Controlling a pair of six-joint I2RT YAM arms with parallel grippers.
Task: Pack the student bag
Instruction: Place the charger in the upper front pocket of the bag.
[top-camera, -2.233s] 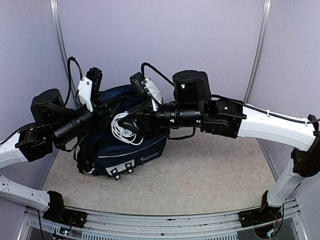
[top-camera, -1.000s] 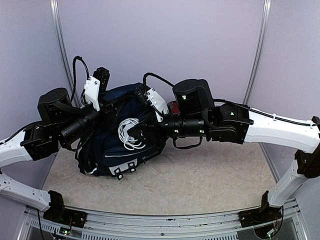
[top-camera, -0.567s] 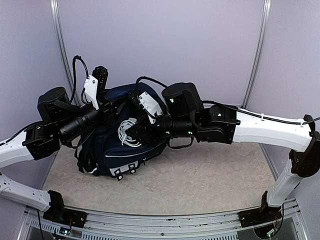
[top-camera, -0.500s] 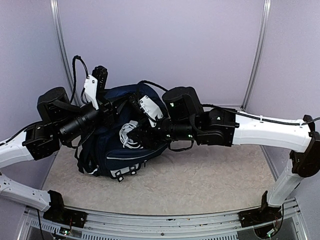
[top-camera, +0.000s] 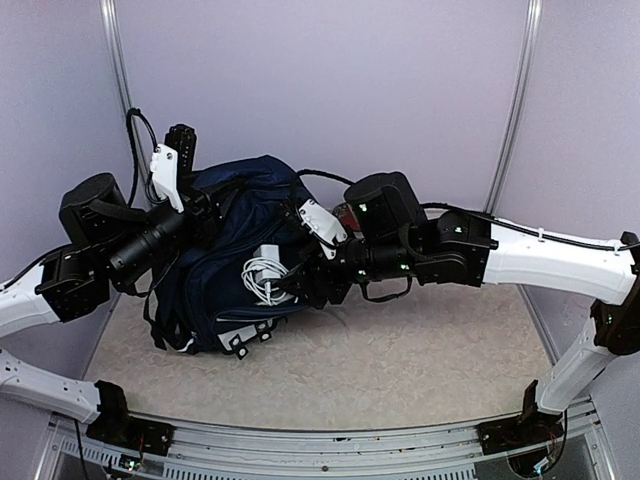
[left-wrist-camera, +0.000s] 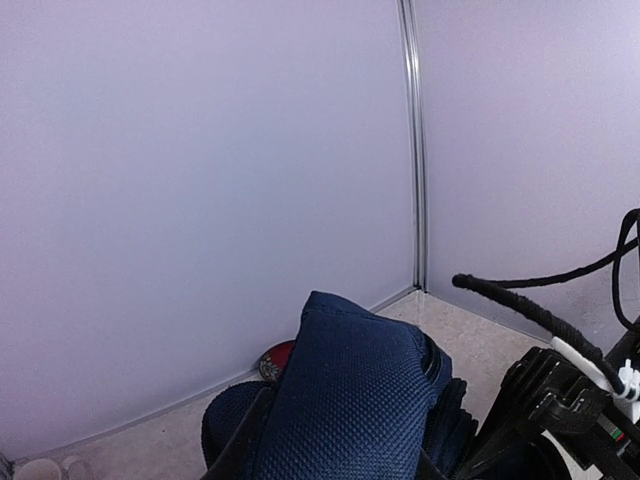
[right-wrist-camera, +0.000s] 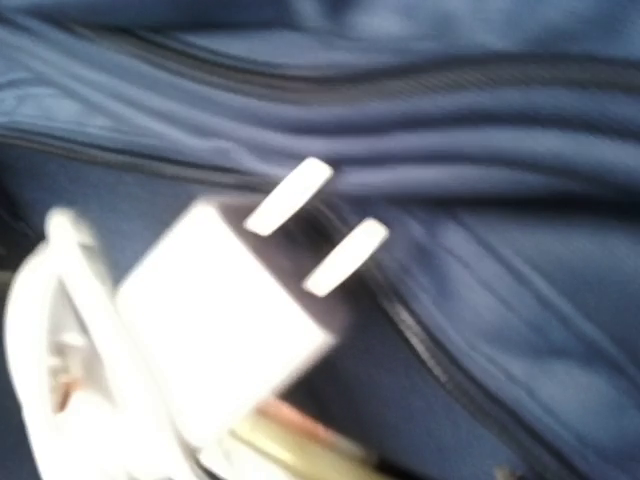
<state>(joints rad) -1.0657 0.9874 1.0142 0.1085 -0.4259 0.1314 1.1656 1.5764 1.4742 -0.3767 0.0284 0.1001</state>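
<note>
Item: student bag, lying on counter, fabric clenched in left gripper. On its front, white charger, just left of right gripper, the nearer; its hold cannot be told.

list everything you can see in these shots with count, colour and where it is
student bag: 1, navy blue, lying on the table's left half
charger: 1, white, two prongs, on the bag's front
cable: 1, white, coiled, with the charger on the bag
round object: 1, red, on the table behind the bag, mostly hidden
table: 1, beige speckled, under everything
left gripper: 1, black, closed on a fold of the bag's top
right gripper: 1, black, by the charger, grip unclear
</note>
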